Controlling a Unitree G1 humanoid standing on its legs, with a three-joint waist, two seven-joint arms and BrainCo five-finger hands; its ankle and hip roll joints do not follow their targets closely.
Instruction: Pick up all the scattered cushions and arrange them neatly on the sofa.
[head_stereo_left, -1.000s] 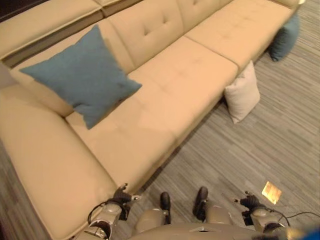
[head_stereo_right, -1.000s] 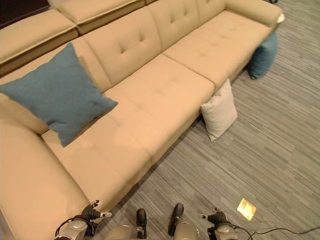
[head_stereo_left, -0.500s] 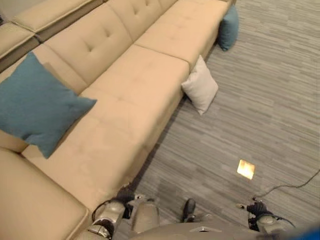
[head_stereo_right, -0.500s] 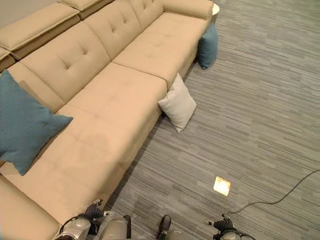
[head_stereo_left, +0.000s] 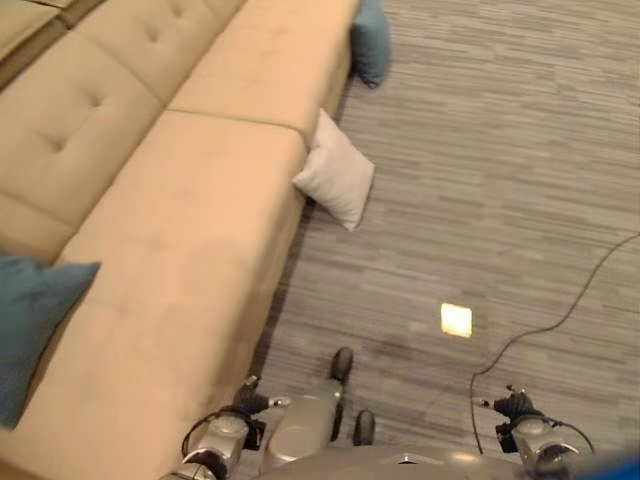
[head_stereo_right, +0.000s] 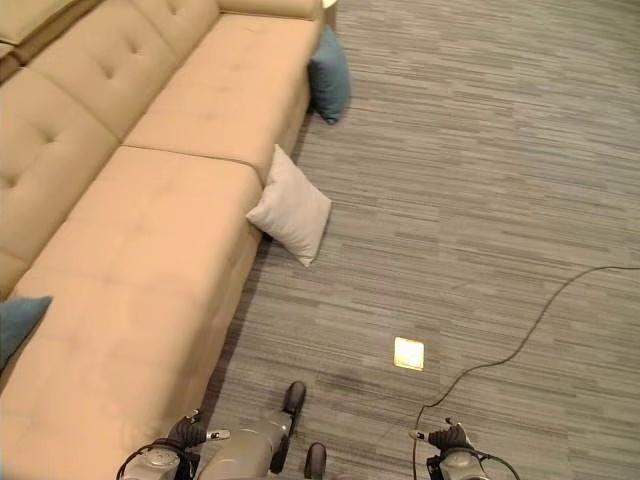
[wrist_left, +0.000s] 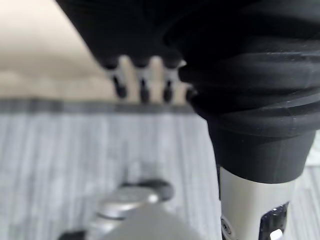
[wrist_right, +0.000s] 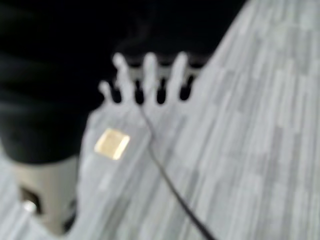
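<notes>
No readable writing anywhere. Long tan tufted fabric sofa (head_stereo_right: 130, 250) runs along robot's left. White square cushion (head_stereo_right: 290, 208) leans on sofa front, on grey striped carpet (head_stereo_right: 480, 150); teal cushion (head_stereo_right: 329, 73) farther off, also on floor against sofa; another teal cushion (head_stereo_left: 25, 320) sits on the seat. Small bright floor plate (head_stereo_right: 409, 353) nearby. Left hand (wrist_left: 142, 82) & right hand (wrist_right: 150, 82) hang low, fingers straight, holding nothing.

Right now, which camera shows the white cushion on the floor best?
The right eye view: the white cushion sits whole near the middle, leaning on the sofa front. The left eye view has it whole too, higher up. In both wrist views I see carpet, and in the left one a strip of sofa.
</notes>
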